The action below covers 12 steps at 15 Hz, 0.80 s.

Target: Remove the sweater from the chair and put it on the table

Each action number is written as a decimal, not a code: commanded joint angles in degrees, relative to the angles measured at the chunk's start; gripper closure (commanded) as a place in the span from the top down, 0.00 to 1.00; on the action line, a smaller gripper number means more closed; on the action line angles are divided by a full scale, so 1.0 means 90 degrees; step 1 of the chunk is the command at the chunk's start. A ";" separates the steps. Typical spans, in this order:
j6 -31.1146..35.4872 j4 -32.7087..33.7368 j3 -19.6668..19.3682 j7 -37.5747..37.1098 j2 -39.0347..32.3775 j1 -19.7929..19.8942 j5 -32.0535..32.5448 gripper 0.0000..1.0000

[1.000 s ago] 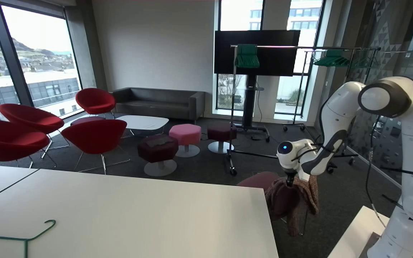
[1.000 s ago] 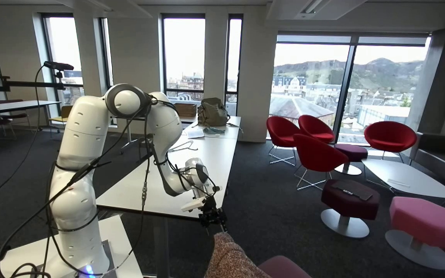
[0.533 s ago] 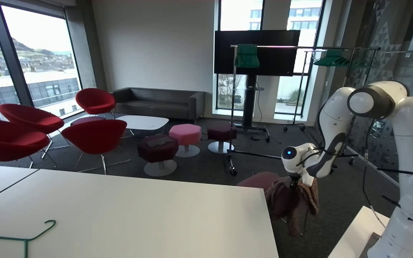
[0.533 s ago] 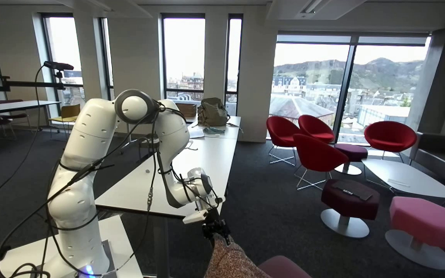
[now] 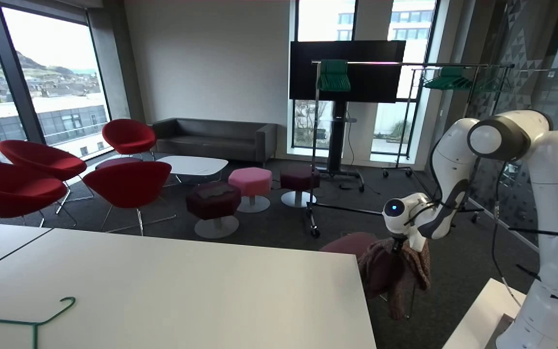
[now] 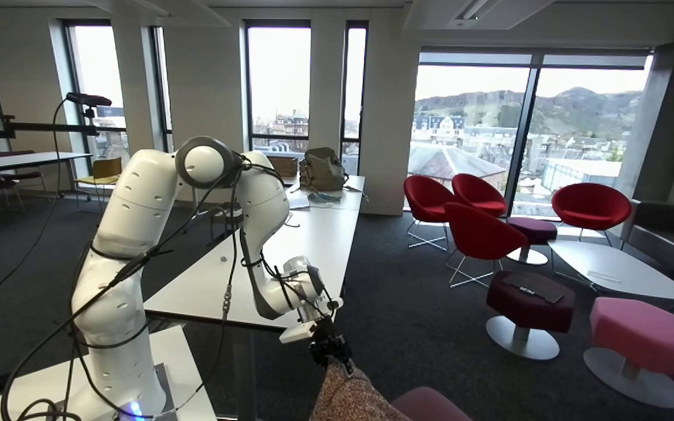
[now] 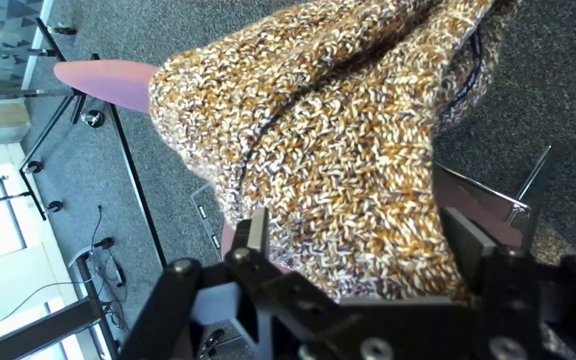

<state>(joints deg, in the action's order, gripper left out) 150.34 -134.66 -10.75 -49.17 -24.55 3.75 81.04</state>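
Observation:
The mauve-brown knit sweater point(image 5: 417, 264) is draped over the back of the maroon chair point(image 5: 351, 243). In an exterior view only the sweater's upper part point(image 6: 346, 397) and a piece of the chair point(image 6: 430, 404) show at the bottom edge. My gripper point(image 6: 337, 358) is down at the top of the sweater. In the wrist view my gripper point(image 7: 363, 232) has its fingers wide apart, with the knit point(image 7: 338, 135) lying between them. A pink edge of the chair point(image 7: 113, 82) sticks out past the knit. The white table point(image 5: 187, 291) is beside the chair; it also shows in an exterior view point(image 6: 328, 234).
A green hanger point(image 5: 34, 324) lies on the table. A backpack point(image 6: 322, 169) stands at its far end. A clothes rack point(image 5: 315, 145), red chairs point(image 5: 126, 184) and stools point(image 5: 250, 182) stand beyond. The table's corner is close to the chair.
My gripper has moved down and slightly to the right in an exterior view, from just above the sweater's top to around it. The sweater and chair have not visibly moved.

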 commanded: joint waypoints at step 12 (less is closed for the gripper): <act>-0.0110 0.0022 -0.0103 -0.0257 0.0036 -0.0013 0.0327 0.01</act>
<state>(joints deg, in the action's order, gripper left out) 150.15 -135.06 -10.92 -50.26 -24.51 3.64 82.70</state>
